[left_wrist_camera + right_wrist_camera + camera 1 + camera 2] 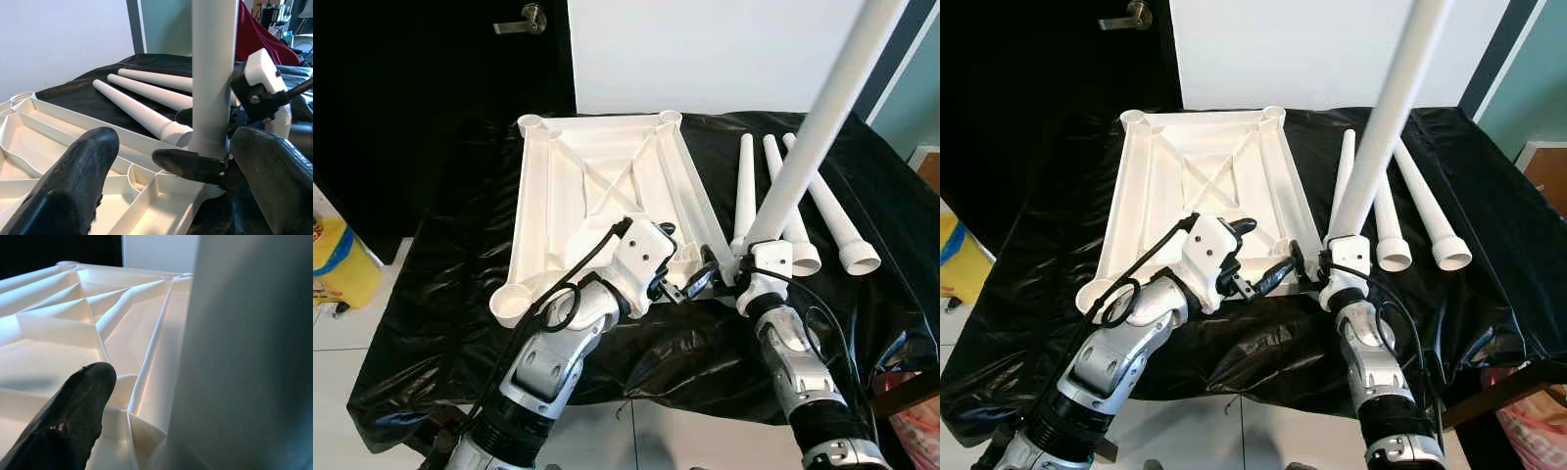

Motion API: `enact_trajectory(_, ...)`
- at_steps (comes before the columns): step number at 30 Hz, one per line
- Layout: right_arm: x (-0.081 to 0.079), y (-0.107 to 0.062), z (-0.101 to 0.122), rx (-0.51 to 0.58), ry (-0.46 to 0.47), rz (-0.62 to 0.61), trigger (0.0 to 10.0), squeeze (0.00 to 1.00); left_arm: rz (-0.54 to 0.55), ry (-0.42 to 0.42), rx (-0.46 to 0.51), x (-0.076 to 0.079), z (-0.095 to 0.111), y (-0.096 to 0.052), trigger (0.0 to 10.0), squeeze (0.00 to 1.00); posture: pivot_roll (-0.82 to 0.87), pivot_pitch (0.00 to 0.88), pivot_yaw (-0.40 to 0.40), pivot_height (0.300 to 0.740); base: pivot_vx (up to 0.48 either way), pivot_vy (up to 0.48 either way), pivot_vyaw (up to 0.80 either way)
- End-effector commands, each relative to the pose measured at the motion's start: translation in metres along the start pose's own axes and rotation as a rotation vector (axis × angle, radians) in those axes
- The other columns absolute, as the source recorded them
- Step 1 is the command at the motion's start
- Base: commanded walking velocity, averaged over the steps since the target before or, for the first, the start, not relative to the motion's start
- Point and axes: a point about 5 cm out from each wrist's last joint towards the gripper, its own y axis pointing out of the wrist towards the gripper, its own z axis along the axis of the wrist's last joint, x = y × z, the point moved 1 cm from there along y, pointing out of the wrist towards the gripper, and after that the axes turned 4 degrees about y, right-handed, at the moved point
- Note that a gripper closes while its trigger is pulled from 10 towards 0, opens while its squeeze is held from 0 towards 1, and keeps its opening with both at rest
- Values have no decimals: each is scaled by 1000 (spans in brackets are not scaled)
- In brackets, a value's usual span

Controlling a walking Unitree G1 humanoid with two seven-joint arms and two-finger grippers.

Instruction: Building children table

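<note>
I am holding the white table leg [822, 127] upright in the right gripper [744, 266], clenched near the leg's lower end, over the near right corner socket of the upturned white tabletop [597, 186]. The tabletop is lying underside up on the black-covered table [431, 294], its near edge close to the table's near edge. The left gripper [690, 284] is released, its fingers [78, 176] standing apart short of the leg's base without closing on it.

Risks, as I judge them: the leg is leaning away from vertical, so it may be entering the socket crooked and binding or cross-threading. Its long top gives leverage against a low grasp, so it could slip or tip. Pressing down at the corner could slide the tabletop on the slick black sheet towards the near edge. Three spare legs [800, 211] are lying near the right edge and could roll if the table is jolted.

Not determinable: whether the leg's end is already seated, since both grippers are masking the socket. The leg's top is running out of frame.
</note>
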Motion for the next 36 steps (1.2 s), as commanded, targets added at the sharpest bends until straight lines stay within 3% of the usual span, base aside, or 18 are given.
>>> enact_trajectory(1, -2, 3, 2, 6, 2, 50, 10000, 0, -22, 13, 4, 1, 1, 2, 10000, 0, 0, 0, -43, 740, 0, 0, 0)
enact_trajectory(7, 7, 3, 2, -22, -44, 112, 10000, 0, -13, 16, 6, -1, 1, 2, 10000, 0, 0, 0, -42, 740, 0, 0, 0)
enact_trajectory(18, 13, -2, -5, -50, -39, 107, 10000, 0, 27, 34, -12, -14, 1, 1, 10000, 0, 1, 5, -40, 740, 0, 0, 0)
enact_trajectory(28, 15, -11, -5, -28, -43, 108, 10000, 0, 60, 58, -116, -25, -20, -6, 10000, 0, -14, 20, -31, 740, 0, 0, 0)
enact_trajectory(32, 16, -17, -2, 4, -41, 60, 10000, 0, 109, 69, -221, -35, -41, -10, 10000, 0, -19, 28, -34, 740, 0, 0, 0)
enact_trajectory(36, 16, -20, -2, 19, -36, 36, 10000, 0, 129, 73, -253, -39, -47, -11, 10000, 0, -19, 28, -34, 740, 0, 0, 0)
